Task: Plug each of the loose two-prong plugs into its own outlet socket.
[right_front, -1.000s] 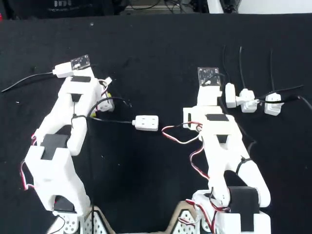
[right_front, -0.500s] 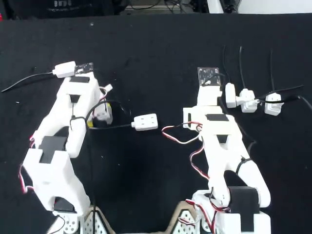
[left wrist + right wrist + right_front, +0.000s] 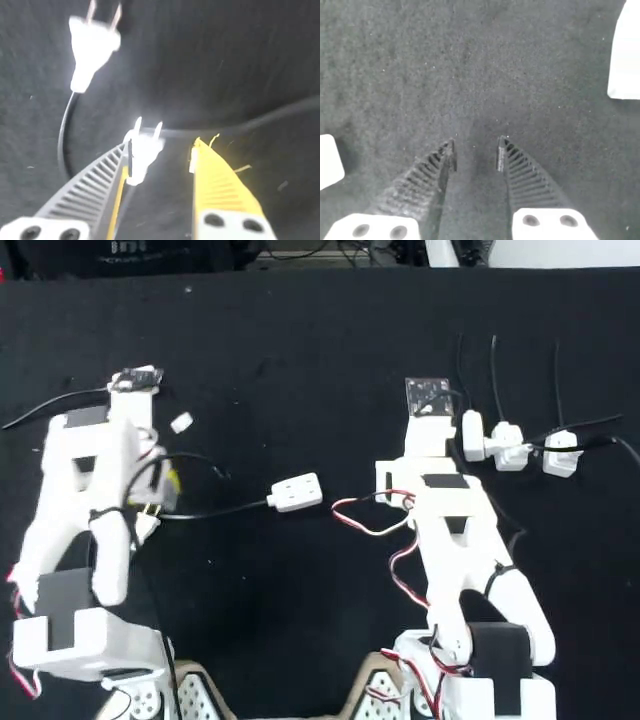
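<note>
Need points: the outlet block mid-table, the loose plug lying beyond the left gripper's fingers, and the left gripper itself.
outlet block (image 3: 298,492), high view, middle of its white top face
loose plug (image 3: 92,46), left wrist view, white body just behind the two prongs
left gripper (image 3: 162,147), left wrist view, midway between its fingertips

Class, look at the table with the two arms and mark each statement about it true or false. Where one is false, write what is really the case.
1. The right gripper is open with nothing between its fingers. True.
2. A plug is already pushed into the socket block. False: no plug is in it; it lies alone on the table between the arms.
3. The table is white. False: it is black.
4. The left wrist view shows two plugs, a far plug lying on the table and a near plug by the left gripper. True.
</note>
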Controlling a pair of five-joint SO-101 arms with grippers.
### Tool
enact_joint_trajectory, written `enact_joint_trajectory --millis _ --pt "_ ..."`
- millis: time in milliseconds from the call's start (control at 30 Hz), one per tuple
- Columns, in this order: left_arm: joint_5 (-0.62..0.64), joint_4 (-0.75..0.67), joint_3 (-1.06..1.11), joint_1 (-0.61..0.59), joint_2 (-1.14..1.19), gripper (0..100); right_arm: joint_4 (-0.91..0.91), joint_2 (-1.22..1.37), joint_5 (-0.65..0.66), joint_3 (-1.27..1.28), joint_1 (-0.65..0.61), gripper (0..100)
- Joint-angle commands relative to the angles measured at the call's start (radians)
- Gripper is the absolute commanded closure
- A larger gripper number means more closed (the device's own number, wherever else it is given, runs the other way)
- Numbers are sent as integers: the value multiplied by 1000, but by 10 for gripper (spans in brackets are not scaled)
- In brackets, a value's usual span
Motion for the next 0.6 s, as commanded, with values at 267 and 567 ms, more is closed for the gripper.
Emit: enact_joint_trajectory --millis 267,567 --pt "-374 23 -16 -124 135 801 -12 -45 -5 -51 20 868" --pt "-371 -64 -18 -124 210 803 -12 -45 -5 -51 20 868"
